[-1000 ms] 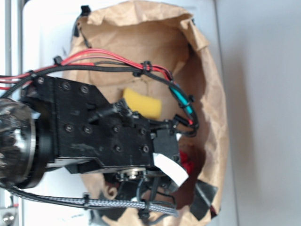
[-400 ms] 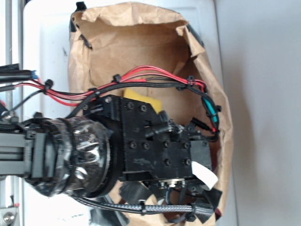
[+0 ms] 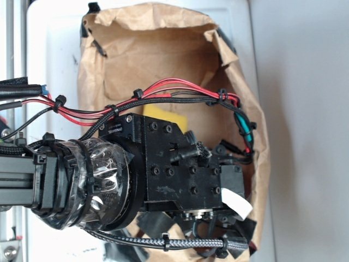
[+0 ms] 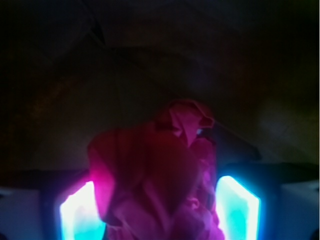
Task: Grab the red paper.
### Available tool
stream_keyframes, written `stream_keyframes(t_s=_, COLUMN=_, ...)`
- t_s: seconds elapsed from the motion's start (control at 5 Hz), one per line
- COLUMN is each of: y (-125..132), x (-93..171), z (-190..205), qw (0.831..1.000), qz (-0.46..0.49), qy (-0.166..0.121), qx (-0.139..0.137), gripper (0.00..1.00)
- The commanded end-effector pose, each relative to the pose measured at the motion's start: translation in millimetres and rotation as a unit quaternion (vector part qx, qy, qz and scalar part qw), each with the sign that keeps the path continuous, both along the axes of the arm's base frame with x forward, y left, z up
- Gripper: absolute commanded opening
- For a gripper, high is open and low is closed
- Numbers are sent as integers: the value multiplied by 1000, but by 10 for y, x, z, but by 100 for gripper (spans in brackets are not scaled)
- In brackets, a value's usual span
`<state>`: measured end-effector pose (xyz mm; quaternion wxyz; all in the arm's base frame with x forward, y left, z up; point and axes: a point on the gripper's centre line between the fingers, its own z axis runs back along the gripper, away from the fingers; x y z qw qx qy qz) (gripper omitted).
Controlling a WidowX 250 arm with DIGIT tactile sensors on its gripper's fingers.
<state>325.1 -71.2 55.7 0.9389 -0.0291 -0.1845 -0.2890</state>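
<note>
In the wrist view two glowing fingers point(image 4: 82, 212), lit cyan-white and tinged pink on the left one's inner edge, stand apart at the bottom of the picture, one to each side of a crumpled red paper wad point(image 4: 160, 185). The gripper point(image 4: 160, 212) is open about as wide as the wad itself: the wad fills the gap between the fingers, its folds lying against or just beside both inner faces, but whether the fingers press on it or only flank it cannot be told in the dim light. The wad's folded top rises above the finger tips, and behind it the view is dark brown and shadowed, with faint creases of paper.

In the exterior view the fingers and the red wad are hidden under the arm. The black wrist block point(image 3: 180, 169) of the arm, studded with screws, reaches from the left into an open, wrinkled brown paper bag point(image 3: 152, 49) that lies on a white surface point(image 3: 52, 60). A white label tag point(image 3: 237, 203) hangs at the block's lower right corner. A corner of a yellow foam sponge block point(image 3: 169, 116) shows just above the wrist block, inside the bag. Red and black wires point(image 3: 163, 87), tied with black cable ties, arch over the block, and a braided grey cable point(image 3: 163, 240) runs beneath it. Behind the block, a section wrapped in clear shiny plastic film point(image 3: 92, 183) joins it to the rest of the arm.
</note>
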Motion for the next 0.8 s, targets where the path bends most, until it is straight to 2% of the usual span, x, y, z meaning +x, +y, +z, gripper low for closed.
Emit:
stream_keyframes(t_s=0.0, y=-20, x=69, z=247, qw=999, qz=2, qy=-50, qx=-10, gripper=0)
stream_keyframes(t_s=0.2, y=57, x=98, z=392, qw=999, qz=7, qy=-42, qx=-25, gripper=0)
stream_keyframes(t_s=0.4, y=195, x=173, z=687, qw=998, qz=36, qy=-18, qx=-57, gripper=0)
stream_keyframes(t_s=0.6, y=370, x=224, z=887, qw=994, qz=84, qy=-17, qx=-71, gripper=0)
